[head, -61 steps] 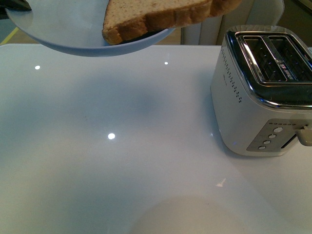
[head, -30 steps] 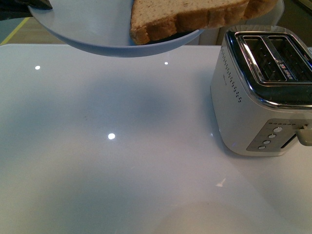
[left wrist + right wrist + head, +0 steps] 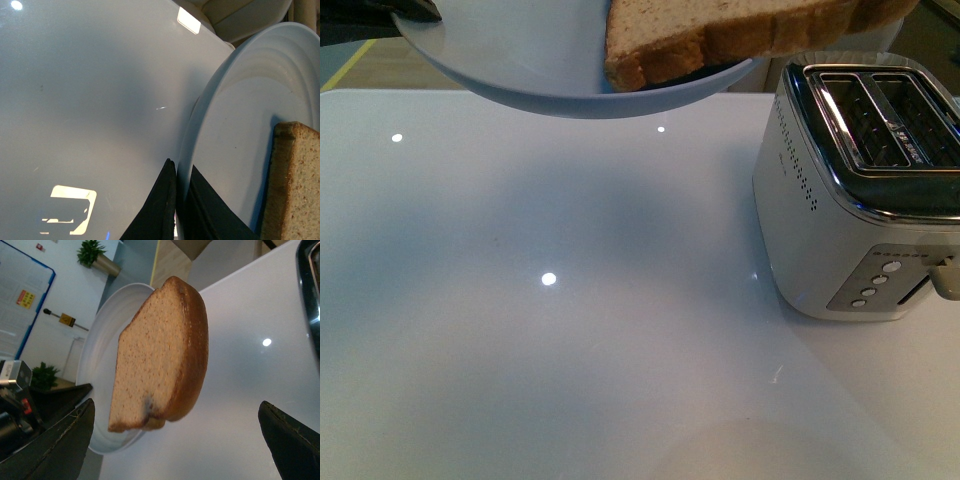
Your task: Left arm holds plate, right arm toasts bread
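The white glossy table (image 3: 570, 330) fills most of the front view. The silver toaster (image 3: 840, 210) stands at its right side, with both slots (image 3: 885, 125) facing up and empty. The pale plate (image 3: 520, 55) is held in the air over the far part of the table, its right rim just left of the toaster's top. The bread (image 3: 740, 30) lies flat on the right half of the plate, and its crust hangs out past the rim toward the toaster.

The left gripper (image 3: 182, 202) has its jaws pinched on the plate's left rim, one dark finger under it and one on top. The right gripper (image 3: 176, 407) stands with its jaws spread wide. The slice sits in the gap between them and neither finger touches it (the fingertips show only at the edges of the wrist view).

We judge the step in hand to be the pick of the slice. To do it well, we would:

- keep the plate level and still;
- bring the right fingers in around the overhanging crust, not the soft middle;
- close gently, so the crumb does not tear;
- lift clear of the rim before turning the slice on edge for a slot.
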Robot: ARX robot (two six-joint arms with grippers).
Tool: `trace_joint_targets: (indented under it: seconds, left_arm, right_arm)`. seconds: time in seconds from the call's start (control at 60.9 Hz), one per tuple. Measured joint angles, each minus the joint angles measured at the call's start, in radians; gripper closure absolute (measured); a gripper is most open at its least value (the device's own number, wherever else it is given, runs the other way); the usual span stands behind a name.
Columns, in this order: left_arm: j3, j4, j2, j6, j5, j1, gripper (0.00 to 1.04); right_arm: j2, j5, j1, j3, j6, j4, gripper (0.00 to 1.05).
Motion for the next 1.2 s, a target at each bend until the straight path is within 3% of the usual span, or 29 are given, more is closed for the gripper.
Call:
trace_joint_targets:
  seconds: [0.197, 0.673, 0.772, 1.068, 1.199]
  left_arm:
    - [0.002, 0.0, -0.002, -0.002, 0.004, 0.002, 1.02]
    - [0.002, 0.002, -0.004, -0.011, 0.015, 0.002, 1.02]
    - [0.002, 0.003, -0.004, -0.013, 0.016, 0.002, 1.02]
    - [0.002, 0.009, -0.012, -0.023, 0.027, 0.002, 1.02]
    - [0.001, 0.014, -0.016, -0.024, 0.029, 0.002, 1.02]
  right_arm:
    - [0.122, -0.035, -0.003, 0.042, 0.106, 0.095, 0.12]
    - [0.22, -0.041, -0.005, 0.087, 0.173, 0.161, 0.88]
    - [0.215, -0.042, -0.005, 0.087, 0.183, 0.163, 1.0]
    - [0.097, -0.004, -0.096, 0.169, 0.145, 0.101, 1.02]
    - [0.077, 0.109, -0.151, 0.294, -0.028, -0.026, 1.02]
